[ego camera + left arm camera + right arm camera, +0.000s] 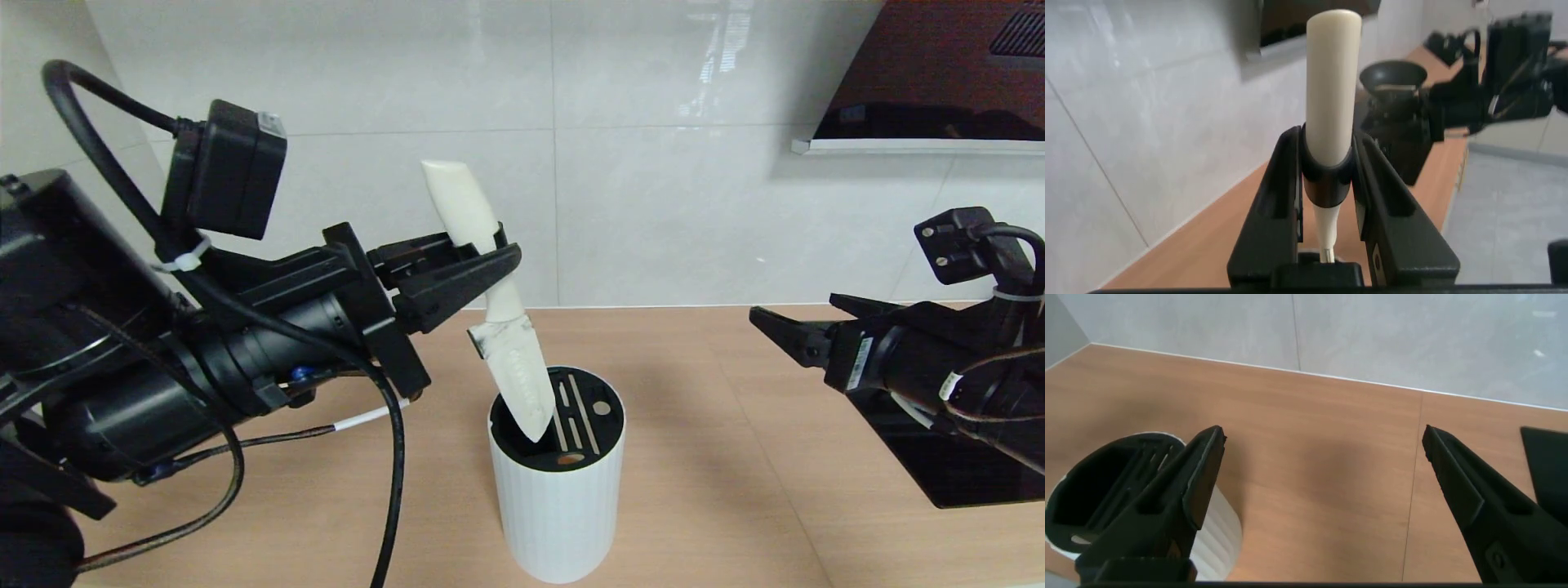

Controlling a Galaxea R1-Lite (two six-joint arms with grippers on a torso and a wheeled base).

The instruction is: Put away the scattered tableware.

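A white knife [516,371] with a pale handle [1331,90] hangs nearly upright, tip down. My left gripper [496,263] is shut on the handle, also seen in the left wrist view [1329,167]. The blade's tip is above the wide black opening on top of the white ribbed knife holder [559,498], which stands on the wooden counter [702,457]. My right gripper [796,309] hovers to the right of the holder, open and with nothing in it. In the right wrist view, the right gripper [1323,445] spreads wide above the counter, with the holder [1221,531] by one finger.
A black cooktop [955,469] lies flush at the counter's right side, under my right arm. A dark range hood [939,82] hangs at the upper right. A tiled wall closes the back. A black pan [1392,75] sits beyond the right arm.
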